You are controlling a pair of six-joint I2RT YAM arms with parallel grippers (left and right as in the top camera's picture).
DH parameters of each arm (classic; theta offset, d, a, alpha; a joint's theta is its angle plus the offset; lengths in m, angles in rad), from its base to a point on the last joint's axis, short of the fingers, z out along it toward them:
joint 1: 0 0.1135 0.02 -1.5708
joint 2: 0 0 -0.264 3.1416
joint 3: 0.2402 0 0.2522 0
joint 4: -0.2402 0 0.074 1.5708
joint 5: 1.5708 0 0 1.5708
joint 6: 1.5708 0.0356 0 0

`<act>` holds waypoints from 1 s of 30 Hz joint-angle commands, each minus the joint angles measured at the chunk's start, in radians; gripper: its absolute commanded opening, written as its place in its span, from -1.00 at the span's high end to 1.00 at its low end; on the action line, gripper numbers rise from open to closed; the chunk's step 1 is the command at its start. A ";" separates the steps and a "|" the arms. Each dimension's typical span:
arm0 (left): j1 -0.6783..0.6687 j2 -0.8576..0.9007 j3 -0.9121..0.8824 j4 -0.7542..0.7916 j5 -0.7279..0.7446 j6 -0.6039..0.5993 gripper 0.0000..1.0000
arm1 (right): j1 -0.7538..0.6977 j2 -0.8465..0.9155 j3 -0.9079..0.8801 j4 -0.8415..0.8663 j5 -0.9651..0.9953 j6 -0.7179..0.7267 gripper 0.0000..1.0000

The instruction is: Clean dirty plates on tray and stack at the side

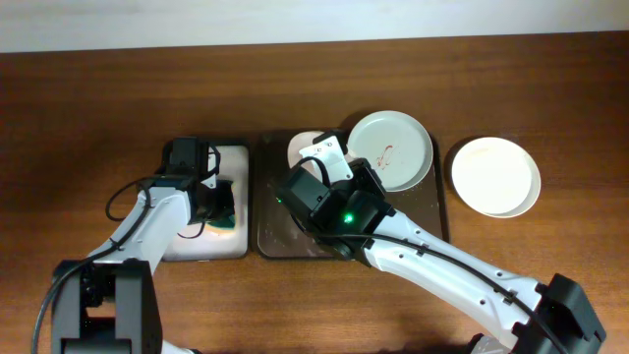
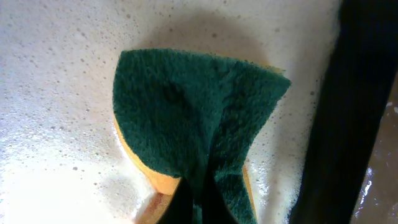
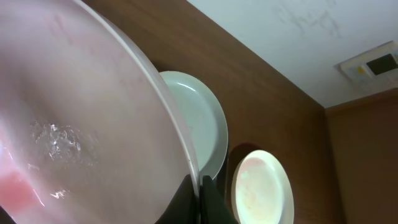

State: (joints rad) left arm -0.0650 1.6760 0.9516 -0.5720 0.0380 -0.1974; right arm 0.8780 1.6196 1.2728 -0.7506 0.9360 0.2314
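Note:
The dark brown tray (image 1: 270,236) lies at the table's middle. A pale plate with a red-brown stain (image 1: 391,147) rests on its upper right corner. My right gripper (image 1: 327,157) is shut on the rim of a second plate (image 1: 305,147), tilted over the tray's upper left. In the right wrist view this plate (image 3: 74,112) fills the left, wet and pinkish, with the jaws (image 3: 202,193) pinching its edge. The stained plate (image 3: 202,124) shows behind it. A third plate (image 1: 494,175) lies on the table to the right. My left gripper (image 2: 199,202) is shut on a green-and-yellow sponge (image 2: 186,106).
A smaller tray (image 1: 236,162) with a foamy white inside (image 2: 56,93) and a black rim (image 2: 348,124) stands left of the brown tray; my left gripper (image 1: 218,202) holds the sponge (image 1: 226,214) over it. The third plate also shows in the right wrist view (image 3: 261,186).

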 commanded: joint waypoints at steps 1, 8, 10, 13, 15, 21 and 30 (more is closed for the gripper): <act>0.003 0.010 -0.005 0.005 0.011 0.019 1.00 | -0.001 -0.025 0.016 0.007 0.045 0.005 0.92; 0.003 0.010 -0.005 0.009 0.012 0.019 1.00 | -0.001 -0.025 0.016 0.070 0.233 -0.144 0.92; 0.003 0.010 -0.005 0.009 0.012 0.019 1.00 | -0.001 -0.025 0.016 0.107 0.272 -0.220 0.92; 0.003 0.010 -0.005 0.009 0.012 0.019 1.00 | -0.001 -0.025 0.016 0.116 0.270 -0.233 0.92; 0.003 0.010 -0.005 0.008 0.012 0.019 1.00 | -0.022 -0.025 0.016 0.108 0.122 -0.157 0.92; 0.003 0.010 -0.005 0.007 0.027 0.019 1.00 | -0.449 -0.025 0.016 -0.005 -0.561 0.158 0.92; 0.003 0.010 -0.005 0.007 0.026 0.019 1.00 | -1.215 0.017 -0.029 -0.109 -0.824 0.170 0.92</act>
State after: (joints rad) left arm -0.0650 1.6760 0.9516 -0.5674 0.0494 -0.1974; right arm -0.2771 1.6222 1.2675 -0.8566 0.1368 0.3904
